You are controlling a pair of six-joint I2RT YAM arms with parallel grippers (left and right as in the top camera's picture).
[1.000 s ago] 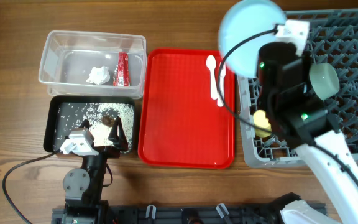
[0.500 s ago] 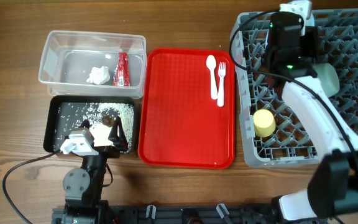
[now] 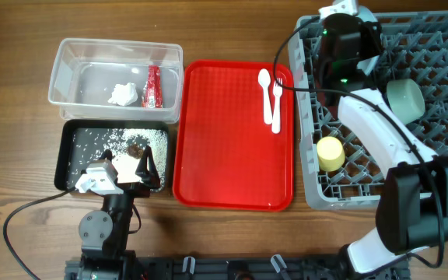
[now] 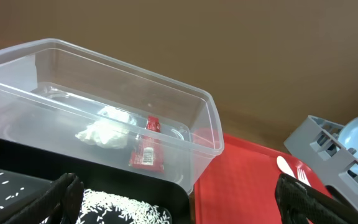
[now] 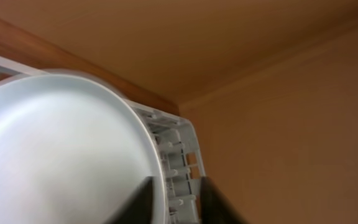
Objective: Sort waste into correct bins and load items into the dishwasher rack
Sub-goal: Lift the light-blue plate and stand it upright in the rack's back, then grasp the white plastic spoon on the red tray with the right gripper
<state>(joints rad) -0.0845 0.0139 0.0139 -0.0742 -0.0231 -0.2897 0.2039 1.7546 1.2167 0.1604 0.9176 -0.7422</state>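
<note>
My right gripper (image 5: 176, 199) is over the far-left corner of the grey dishwasher rack (image 3: 442, 140). Its fingers are open and straddle the rim of the pale blue plate (image 5: 61, 149), which stands on edge among the pegs. In the overhead view the wrist (image 3: 347, 43) hides the plate. A yellow cup (image 3: 330, 154) and a mint green bowl (image 3: 404, 97) sit in the rack. A white spoon (image 3: 265, 89) and fork (image 3: 277, 101) lie on the red tray (image 3: 224, 140). My left gripper (image 4: 179, 205) is open over the black tray (image 3: 67, 155) of rice (image 3: 142, 138).
The clear tub (image 3: 68, 70) behind the black tray holds a crumpled tissue (image 3: 121, 94) and a red sachet (image 3: 153, 85). The red tray lies between the bins and the rack. The small pale blue bowl is out of view.
My right arm carried the plate from above the rack's left edge down into its far-left corner, where the plate now stands. The left arm has not moved.
</note>
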